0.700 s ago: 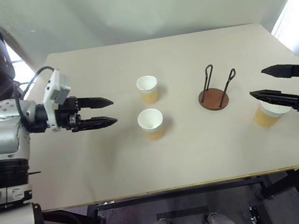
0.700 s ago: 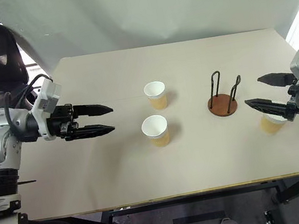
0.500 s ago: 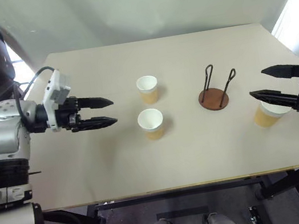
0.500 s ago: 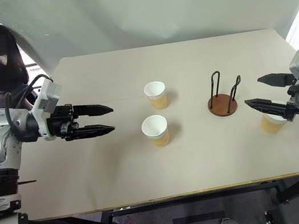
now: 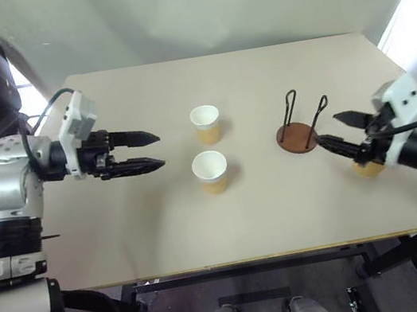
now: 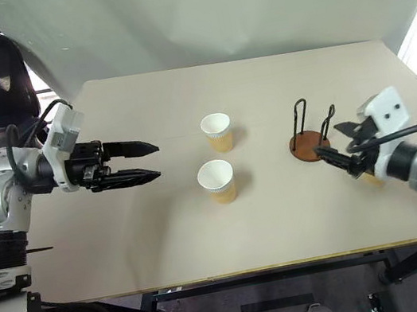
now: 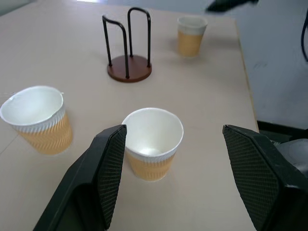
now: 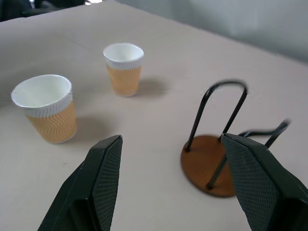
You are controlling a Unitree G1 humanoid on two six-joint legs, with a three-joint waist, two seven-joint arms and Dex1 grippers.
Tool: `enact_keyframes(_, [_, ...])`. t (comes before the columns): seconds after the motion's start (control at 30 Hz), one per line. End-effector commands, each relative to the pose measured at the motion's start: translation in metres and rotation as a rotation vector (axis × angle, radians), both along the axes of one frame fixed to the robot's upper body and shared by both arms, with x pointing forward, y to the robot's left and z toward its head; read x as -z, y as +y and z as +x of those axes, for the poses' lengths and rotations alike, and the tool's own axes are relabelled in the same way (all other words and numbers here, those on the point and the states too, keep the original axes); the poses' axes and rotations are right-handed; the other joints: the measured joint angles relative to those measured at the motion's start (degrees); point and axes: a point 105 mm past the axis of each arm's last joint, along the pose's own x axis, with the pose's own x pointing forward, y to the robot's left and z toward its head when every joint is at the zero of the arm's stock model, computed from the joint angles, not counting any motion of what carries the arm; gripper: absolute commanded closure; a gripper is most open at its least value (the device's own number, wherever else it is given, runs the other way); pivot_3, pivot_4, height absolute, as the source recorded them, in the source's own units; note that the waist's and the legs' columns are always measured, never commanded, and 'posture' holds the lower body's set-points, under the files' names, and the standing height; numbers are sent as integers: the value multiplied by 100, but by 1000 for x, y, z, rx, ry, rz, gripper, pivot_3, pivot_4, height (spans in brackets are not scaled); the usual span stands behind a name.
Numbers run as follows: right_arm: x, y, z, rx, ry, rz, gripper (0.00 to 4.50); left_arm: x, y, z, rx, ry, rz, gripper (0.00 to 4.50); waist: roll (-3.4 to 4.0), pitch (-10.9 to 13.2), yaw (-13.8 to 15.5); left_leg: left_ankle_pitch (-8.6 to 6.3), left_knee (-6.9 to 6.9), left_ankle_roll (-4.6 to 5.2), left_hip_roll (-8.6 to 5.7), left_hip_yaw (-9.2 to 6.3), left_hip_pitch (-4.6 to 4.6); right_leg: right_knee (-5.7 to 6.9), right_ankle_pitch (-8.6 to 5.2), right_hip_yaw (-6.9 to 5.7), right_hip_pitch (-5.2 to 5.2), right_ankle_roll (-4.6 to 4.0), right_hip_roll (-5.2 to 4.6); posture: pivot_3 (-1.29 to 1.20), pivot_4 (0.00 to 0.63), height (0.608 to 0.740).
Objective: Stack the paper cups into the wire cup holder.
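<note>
Left eye view: I've got the wire cup holder [image 5: 299,137] standing upright on the desk [image 5: 163,220], two paper cups [image 5: 211,171] upright, mouths up, left of it. Left gripper [image 5: 153,151] and right gripper [image 5: 332,132] both gape wide, empty.

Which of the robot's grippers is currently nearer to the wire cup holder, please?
The right. The right gripper hovers open just beside the wire cup holder, while the left gripper is open far across the table, beyond two paper cups.
</note>
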Motion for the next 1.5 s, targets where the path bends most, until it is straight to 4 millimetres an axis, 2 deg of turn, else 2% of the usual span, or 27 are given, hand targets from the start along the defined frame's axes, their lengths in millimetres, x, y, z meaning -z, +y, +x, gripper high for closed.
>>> enact_keyframes(0.03, [-7, -2, 7, 117, -42, 22, 1137, -13, 4, -6, 29, -33, 6, 1106, -4, -2, -9, 0, 0, 0, 1, 0, 1, 0, 2, 0, 0, -2, 0, 0, 150, 740])
enact_keyframes(0.4, [15, 6, 26, 271, 10, 107, 1137, -9, 2, -5, 24, -29, 19, 1106, -4, -2, -5, 6, -7, 17, 3, -1, 1, 0, 24, -5, -11, -19, 1, 0, 150, 740])
enact_keyframes(0.7, [38, 2, 56, 435, 32, 164, 1137, -9, 0, -4, 25, -31, 20, 1106, -4, -2, -13, 11, -20, 1, 6, 0, -2, 0, 51, -5, -24, -36, 1, 0, 150, 740])
enact_keyframes(1.03, [48, 8, 88, 474, -9, 171, 1137, -15, -5, -6, 44, -42, -6, 1106, -3, -1, -8, 19, -48, -31, 7, -1, -5, -4, 67, -6, -36, -50, 1, 0, 150, 740])
enact_keyframes(1.3, [51, 9, 93, 464, -23, 151, 1137, -15, -3, -8, 35, -42, 1, 1106, -3, -2, -13, 7, -55, -52, 9, -1, -8, -15, 68, -9, -38, -50, 1, 0, 150, 740])
enact_keyframes(1.5, [50, 21, 104, 411, -56, 127, 1137, -14, -3, -9, 29, -43, 4, 1106, -1, -1, -23, 7, -62, -52, 16, -1, -8, -40, 78, -11, -33, -52, 5, 0, 150, 740])
